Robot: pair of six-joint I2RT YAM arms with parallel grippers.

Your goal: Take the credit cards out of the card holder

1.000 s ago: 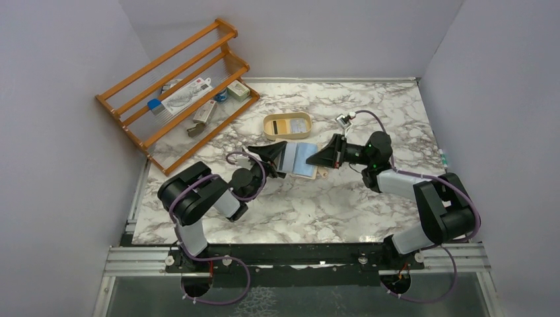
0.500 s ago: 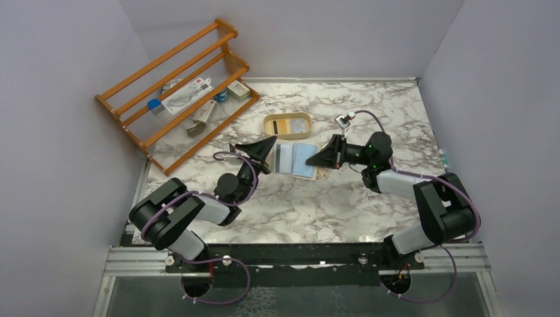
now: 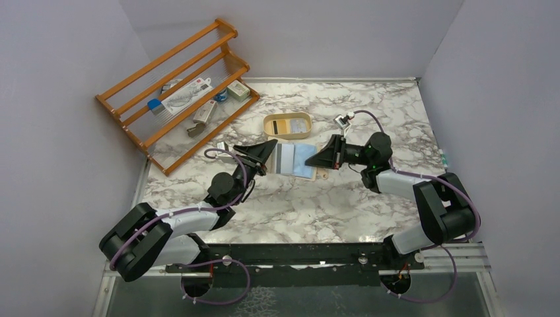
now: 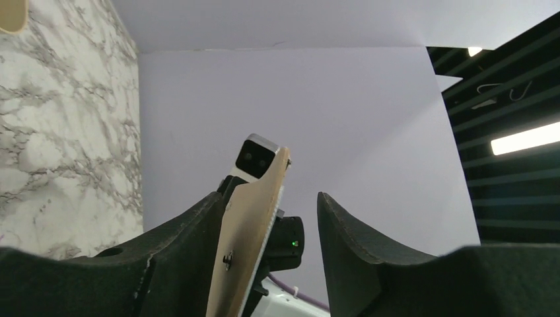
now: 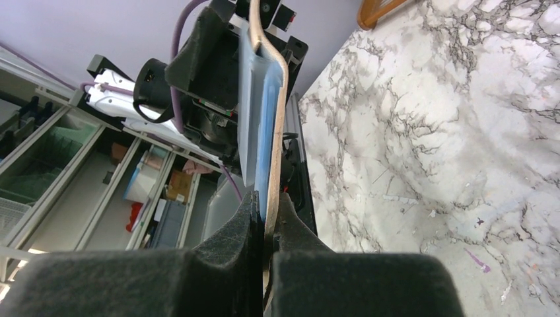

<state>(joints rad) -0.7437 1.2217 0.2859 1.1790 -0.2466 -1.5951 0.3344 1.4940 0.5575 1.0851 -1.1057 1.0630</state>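
Right hand (image 3: 312,161) pinched tight; left hand (image 3: 269,153) jaws apart, facing it; both arms extended inward.

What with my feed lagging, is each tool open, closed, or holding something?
Left tool: open, the card holder edge between its jaws.
Right tool: closed on the card holder.

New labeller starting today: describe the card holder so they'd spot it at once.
On the marble table, find the oval cream tray; on its near side, between left gripper and right gripper, is the card holder. Unlike the tray, it is a rectangular tan wallet, opened, showing a black-striped card.
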